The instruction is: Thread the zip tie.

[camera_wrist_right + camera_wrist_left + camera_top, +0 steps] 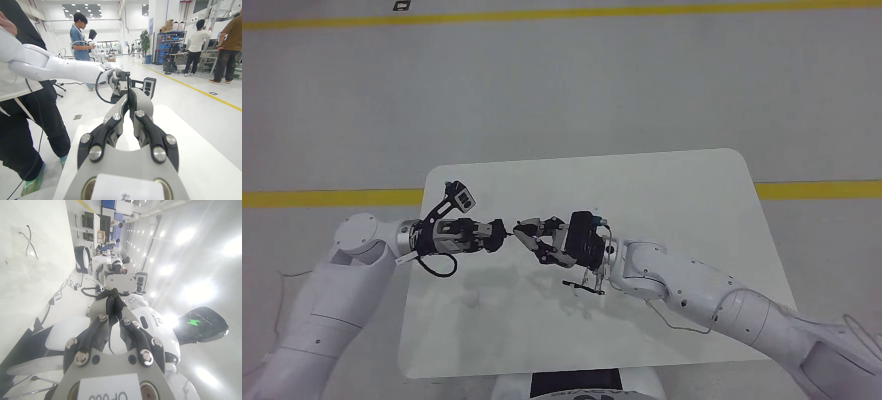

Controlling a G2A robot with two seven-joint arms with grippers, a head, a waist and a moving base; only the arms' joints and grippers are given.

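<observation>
Top view has the left gripper and right gripper nearly tip to tip above the table's left half, each clamped on the zip tie, so holding tail square to head and feeding slowly looks wise.

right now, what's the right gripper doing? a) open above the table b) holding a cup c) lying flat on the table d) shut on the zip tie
d: in the right wrist view the right gripper is clamped on the thin black zip tie, which pokes out past its tips.
</observation>
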